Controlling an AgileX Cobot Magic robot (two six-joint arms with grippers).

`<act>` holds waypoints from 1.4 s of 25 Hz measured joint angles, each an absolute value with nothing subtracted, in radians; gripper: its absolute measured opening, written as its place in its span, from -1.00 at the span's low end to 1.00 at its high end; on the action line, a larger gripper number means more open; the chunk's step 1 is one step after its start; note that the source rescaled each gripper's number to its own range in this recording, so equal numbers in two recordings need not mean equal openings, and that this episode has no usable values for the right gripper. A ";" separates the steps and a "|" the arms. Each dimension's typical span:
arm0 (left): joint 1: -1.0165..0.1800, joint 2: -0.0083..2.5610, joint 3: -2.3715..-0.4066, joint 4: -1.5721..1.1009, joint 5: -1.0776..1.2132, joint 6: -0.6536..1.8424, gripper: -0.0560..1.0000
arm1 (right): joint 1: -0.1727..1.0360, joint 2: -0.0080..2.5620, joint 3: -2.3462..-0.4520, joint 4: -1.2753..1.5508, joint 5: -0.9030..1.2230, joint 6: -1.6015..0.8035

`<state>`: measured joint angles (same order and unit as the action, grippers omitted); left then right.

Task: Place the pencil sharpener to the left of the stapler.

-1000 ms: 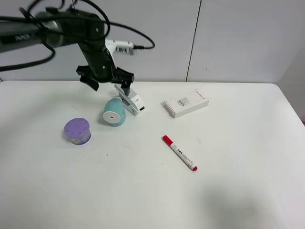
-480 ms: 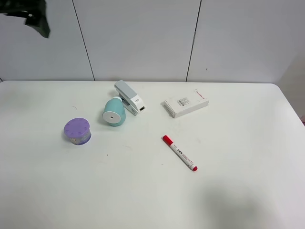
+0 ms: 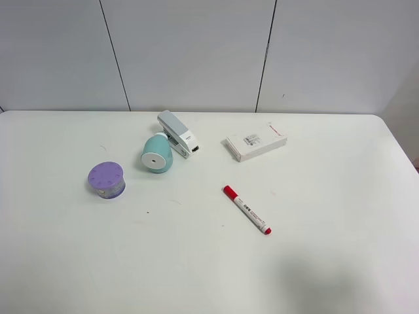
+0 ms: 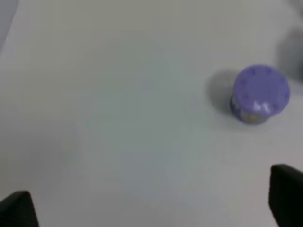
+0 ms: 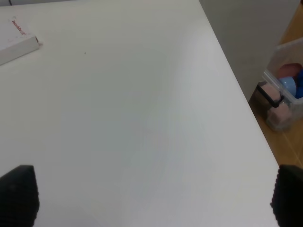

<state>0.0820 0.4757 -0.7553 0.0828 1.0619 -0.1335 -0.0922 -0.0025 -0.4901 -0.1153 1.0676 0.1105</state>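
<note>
Only the right wrist view shows a storage bin (image 5: 286, 97) (floor-level).

Left pincer (image 4: 151, 208): black fingertips, blurred. Right pincer (image 5: 151, 196): black, blocky fingertips.

1. Left gripper (image 4: 151, 208): only the two dark fingertips show, at opposite edges of the left wrist view, spread wide apart, nothing between them.
2. Right gripper (image 5: 151, 196): two dark fingertips likewise at opposite edges of the right wrist view, spread wide, holding nothing.
3. Neither arm appears in the exterior high view.
</note>
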 joint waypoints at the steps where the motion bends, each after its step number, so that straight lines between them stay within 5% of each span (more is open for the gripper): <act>1: 0.105 0.390 -0.701 0.076 1.049 -0.131 0.98 | -0.092 -0.003 -0.490 -0.115 1.068 0.111; 7: 0.167 0.004 -0.520 0.060 1.065 -0.077 0.98 | -0.092 -0.003 -0.490 -0.115 1.068 0.111; 19: 0.055 0.029 -0.512 0.000 1.055 0.020 0.98 | -0.092 -0.003 -0.490 -0.115 1.068 0.111; 35: 0.048 0.029 -0.512 0.000 1.055 0.020 0.98 | -0.092 -0.003 -0.490 -0.115 1.068 0.111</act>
